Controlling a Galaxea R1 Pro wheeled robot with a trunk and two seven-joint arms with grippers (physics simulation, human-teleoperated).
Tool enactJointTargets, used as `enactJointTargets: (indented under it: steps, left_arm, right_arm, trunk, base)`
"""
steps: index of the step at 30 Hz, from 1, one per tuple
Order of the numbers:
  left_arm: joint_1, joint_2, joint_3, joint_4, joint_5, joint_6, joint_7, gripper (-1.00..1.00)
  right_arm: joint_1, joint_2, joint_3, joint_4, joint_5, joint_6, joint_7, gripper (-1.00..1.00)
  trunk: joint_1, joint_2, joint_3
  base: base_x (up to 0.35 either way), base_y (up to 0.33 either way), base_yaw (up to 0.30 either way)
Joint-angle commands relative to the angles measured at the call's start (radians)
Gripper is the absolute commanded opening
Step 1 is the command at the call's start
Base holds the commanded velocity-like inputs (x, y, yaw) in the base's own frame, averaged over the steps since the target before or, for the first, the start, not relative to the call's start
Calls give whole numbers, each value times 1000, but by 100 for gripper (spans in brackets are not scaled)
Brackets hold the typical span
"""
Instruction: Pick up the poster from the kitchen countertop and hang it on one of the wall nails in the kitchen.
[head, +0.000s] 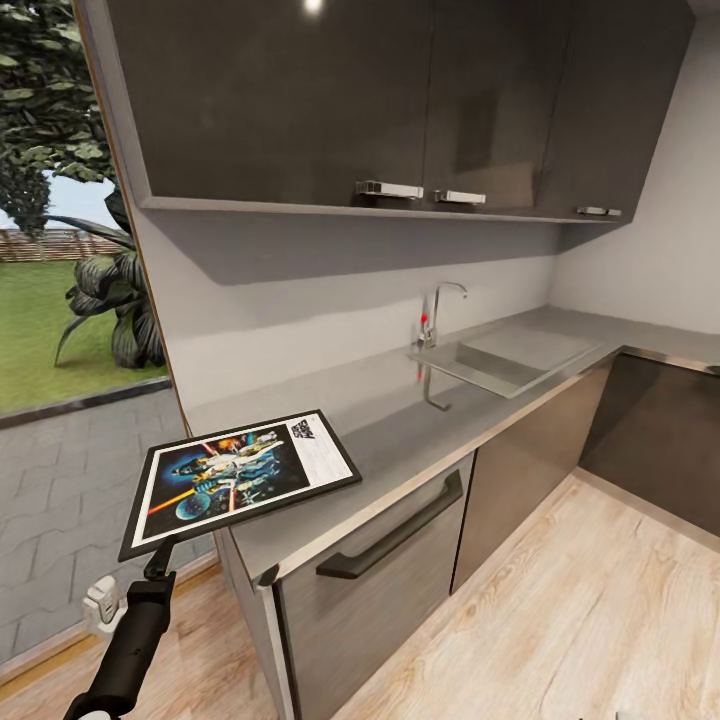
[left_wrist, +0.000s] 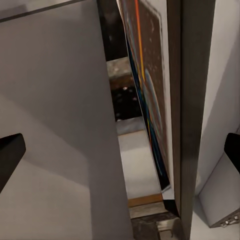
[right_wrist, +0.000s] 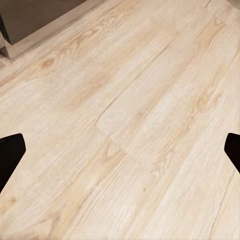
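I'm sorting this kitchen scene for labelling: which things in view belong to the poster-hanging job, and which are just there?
Job:
poster
kitchen countertop
left end effector, at the poster's lower edge

Just there:
sink
tap
wall cabinets
wooden floor

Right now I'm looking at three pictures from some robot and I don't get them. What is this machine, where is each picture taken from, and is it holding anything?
It is a simulated wheeled robot with two arms, each ending in a two-finger gripper. The big picture comes from a camera on its head and looks down at a kitchen. The other two come from cameras near each gripper.

On the grey counter there is a sink with a tap. A poster sits at the near end and sticks out past the edge. The left gripper is at the poster's near edge, but its fingers are spread wide, so nothing is clamped. The right gripper is open above the wooden floor.
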Motion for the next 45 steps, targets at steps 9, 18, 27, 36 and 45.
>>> enactJointTargets:
  steps: [9,18,27,36,45]
  left_arm:
    - [-1,-1,2,-1,11,9,-4,100]
    - [0,-1,3,1,11,9,-4,100]
    - [0,-1,5,1,11,9,-4,100]
    - [-1,-1,5,0,11,9,-4,100]
    - [0,-1,4,0,11,9,-3,100]
  right_arm:
    - [-1,0,-3,1,7,-3,-2,100]
    - [-1,1,-3,2,7,-3,-2,100]
    - [-1,1,-3,3,7,-3,-2,100]
    - [-1,2,-3,7,7,-3,-2,100]
    - [-1,2,-3,7,7,-3,-2,100]
  trunk:
    - [0,0,-1]
    - [0,0,-1]
    - [0,0,-1]
    - [0,0,-1]
    - [0,0,-1]
  base:
    - [5,34,0]
    - [8,24,0]
    - [0,0,0]
    - [0,0,0]
    - [0,0,0]
